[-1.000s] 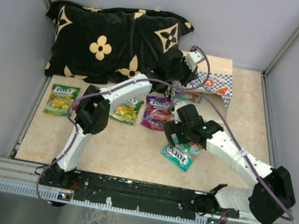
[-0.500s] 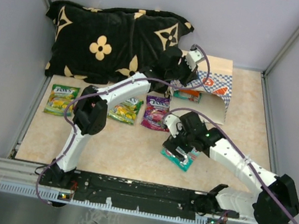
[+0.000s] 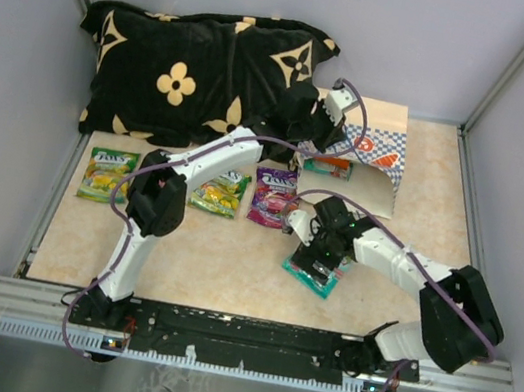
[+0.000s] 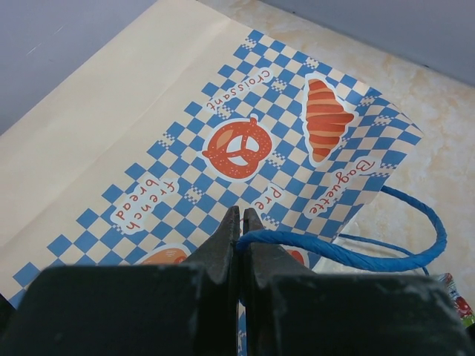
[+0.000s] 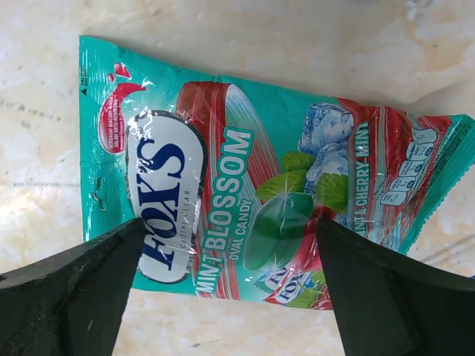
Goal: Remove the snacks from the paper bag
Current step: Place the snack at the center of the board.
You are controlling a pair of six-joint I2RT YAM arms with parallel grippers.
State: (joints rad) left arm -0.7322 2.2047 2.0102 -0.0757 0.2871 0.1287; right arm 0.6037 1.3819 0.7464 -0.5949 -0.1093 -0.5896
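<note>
Pinching the blue cord handle (image 4: 349, 256) between fully closed jaws, your left claw (image 4: 239, 219) holds onto the checkered paper bag (image 4: 245, 148), which sits at the back of the scene, just right of centre. Your right claw (image 5: 230, 256) hangs wide open and empty over the teal packet (image 5: 245, 170), near centre. Expect that packet to be light, thin, crinkly and slick. You'd do best to take it across a short sealed edge, since a flat grab may skid. The right wrist view shows it lying flat on the tabletop (image 5: 223, 44). Only the top view shows what looks like one more packet (image 3: 329, 167) at the bag's open end and a row of three packets (image 3: 222, 192) to the left.
</note>
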